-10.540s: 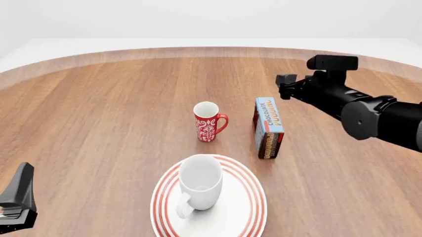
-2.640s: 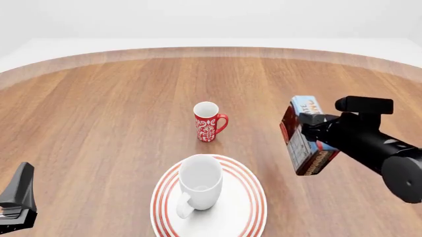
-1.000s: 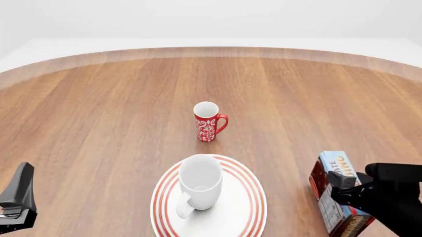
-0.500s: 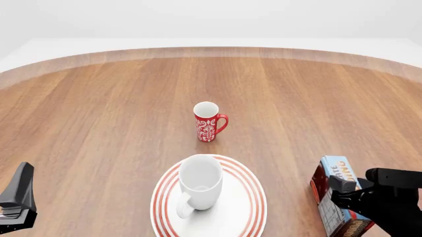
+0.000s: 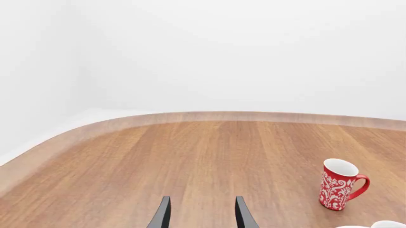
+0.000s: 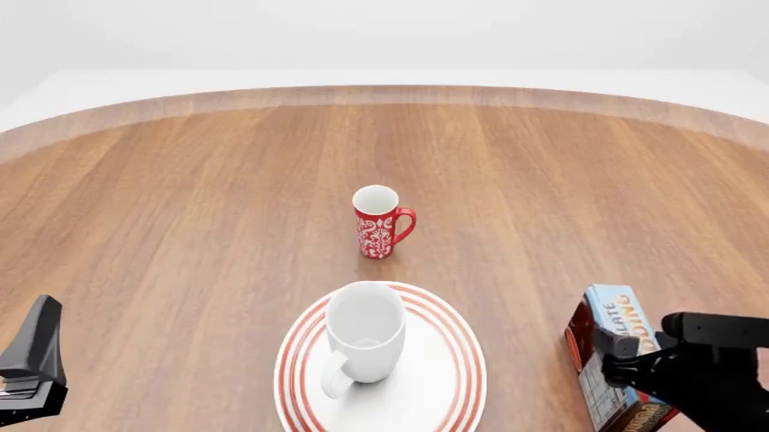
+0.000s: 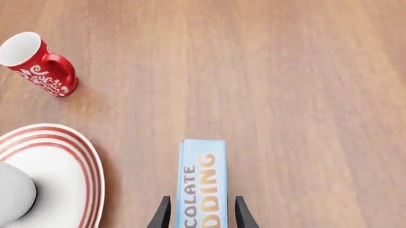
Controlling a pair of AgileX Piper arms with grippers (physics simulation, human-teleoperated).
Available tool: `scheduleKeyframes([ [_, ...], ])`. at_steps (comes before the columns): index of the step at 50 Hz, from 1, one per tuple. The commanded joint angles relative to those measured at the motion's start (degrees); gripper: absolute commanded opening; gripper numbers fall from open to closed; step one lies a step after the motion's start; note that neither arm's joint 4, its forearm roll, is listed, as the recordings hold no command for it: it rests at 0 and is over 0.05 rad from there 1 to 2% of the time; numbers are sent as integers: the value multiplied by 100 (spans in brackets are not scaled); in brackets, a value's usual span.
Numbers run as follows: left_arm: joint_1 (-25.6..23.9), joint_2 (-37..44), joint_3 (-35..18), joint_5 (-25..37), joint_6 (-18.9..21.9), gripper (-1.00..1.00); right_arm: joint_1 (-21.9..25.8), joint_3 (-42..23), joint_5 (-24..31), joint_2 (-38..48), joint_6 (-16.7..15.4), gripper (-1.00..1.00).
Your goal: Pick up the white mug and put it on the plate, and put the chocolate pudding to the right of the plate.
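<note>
The right tool [image 6: 625,353] sits low at the bench's [image 6: 180,198] near right edge, its fingers on either side of the chocolate pudding [image 6: 613,351]; whether they clamp it, I cannot tell. The carton stands right of the plate [image 6: 451,378], apart from it. The white mug [image 6: 363,346] stands on the plate. The left tool [image 5: 199,213] is parked near left, fingers apart. A red mug [image 6: 380,221] stands beyond the plate.

left arm: low at near-left table edge | left gripper [image 5: 202,216]: fingers parted, nothing between them | right arm: reaching in at near right, low over table | right gripper [image 7: 202,213]: fingers flank the pudding [image 7: 203,187], one on each side
</note>
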Motion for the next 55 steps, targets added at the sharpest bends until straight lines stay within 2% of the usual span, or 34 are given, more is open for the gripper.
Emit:
scheduleKeyframes([
  [1, -1, 0, 1, -2, 6, 100, 25, -164, 383, -303, 57, 100],
  [9, -3, 0, 5, -6, 9, 100, -43, -627, 1083, -885, 109, 100],
  [20, 0, 0, 5, -6, 4, 100, -68, -1214, 1753, -1417, 267, 100],
  [25, -1, 0, 5, -6, 6, 100, -109, -1450, 1940, -1596, 389, 100],
  [32, -1, 0, 5, -5, 4, 100, -244, -1917, 2194, -1955, 373, 100],
  [36, -3, 0, 5, -7, 8, 100, -292, -2137, 2277, -2187, 166, 100],
  [46, -2, 0, 5, -8, 8, 100, -342, -2291, 2275, -2737, -78, 100],
  [48, -2, 0, 5, -8, 8, 100, -470, -2367, 2282, -2998, -225, 100],
  [51, 0, 0, 5, -5, 7, 100, -572, -2414, 2276, -3258, -285, 100],
  [55, 6, 0, 5, -7, 7, 100, -573, -2413, 2236, -3700, -632, 100],
])
